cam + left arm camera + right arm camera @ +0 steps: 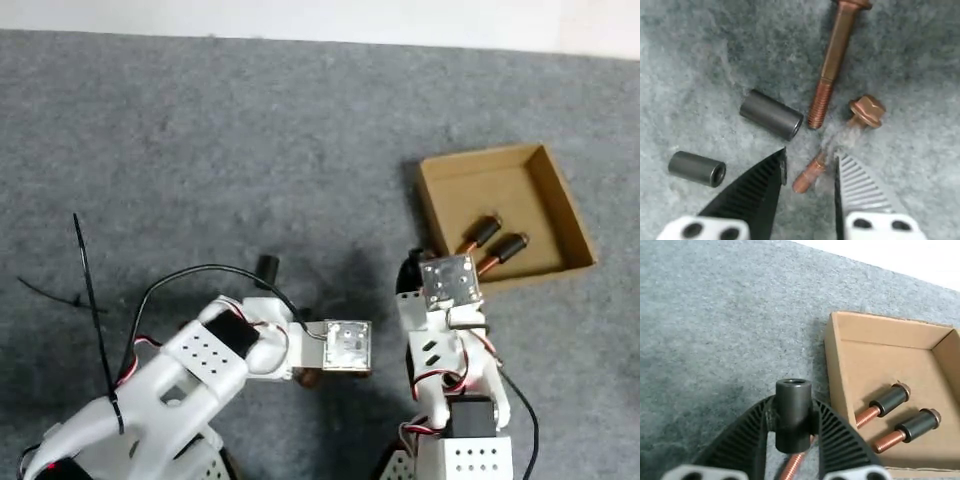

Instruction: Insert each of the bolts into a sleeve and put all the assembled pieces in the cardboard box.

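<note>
In the left wrist view two copper bolts and two dark sleeves lie on the grey mat. My left gripper [811,160] is open, its fingertips on either side of the threaded end of the shorter bolt [860,112]. The longer bolt [835,60] lies beyond it, one sleeve [771,114] beside it and another sleeve [696,168] farther off. My right gripper [793,416] is shut on a black sleeve [793,397] held upright; a copper threaded shaft [792,465] shows beneath it. The cardboard box [837,365] holds two assembled pieces [888,402] [912,427].
From above, the box [485,157] sits at the right with the right gripper [410,272] just off its near left corner. The left gripper [279,351] is at bottom centre. A black cable tie [90,290] lies at the left. Open mat stretches across the far side.
</note>
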